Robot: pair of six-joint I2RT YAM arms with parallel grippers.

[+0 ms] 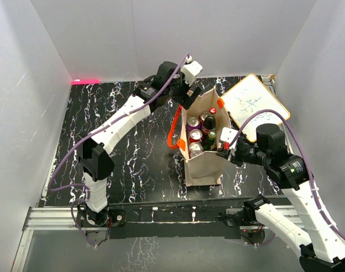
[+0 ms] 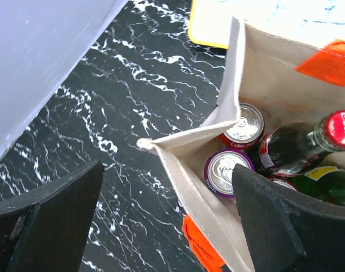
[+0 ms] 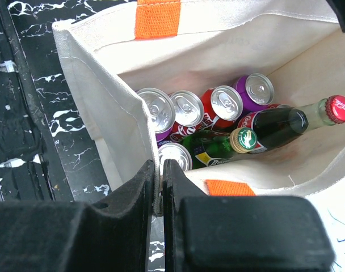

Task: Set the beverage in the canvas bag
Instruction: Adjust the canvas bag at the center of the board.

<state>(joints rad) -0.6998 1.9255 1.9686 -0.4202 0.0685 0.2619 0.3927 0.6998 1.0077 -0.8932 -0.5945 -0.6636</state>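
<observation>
Inside bag [image 3: 99, 85]: five cans [image 3: 226, 102], two bottles [image 3: 280, 122]

matt canvas bag [image 3: 218, 51], shiny metal cans [image 3: 186, 107]

Left gripper [image 2: 167, 212] reaches far forward, jaws wide; right gripper [image 3: 161, 187] angles inward, jaws pinched (on the canvas bag [image 3: 99, 102]).

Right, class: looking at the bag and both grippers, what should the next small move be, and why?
Probably the right gripper should open and let go of the rim of the bag, which it pinches. The cans and bottles already sit inside, the left gripper hangs open and empty over the far corner, and no drink shows on the table.
</observation>
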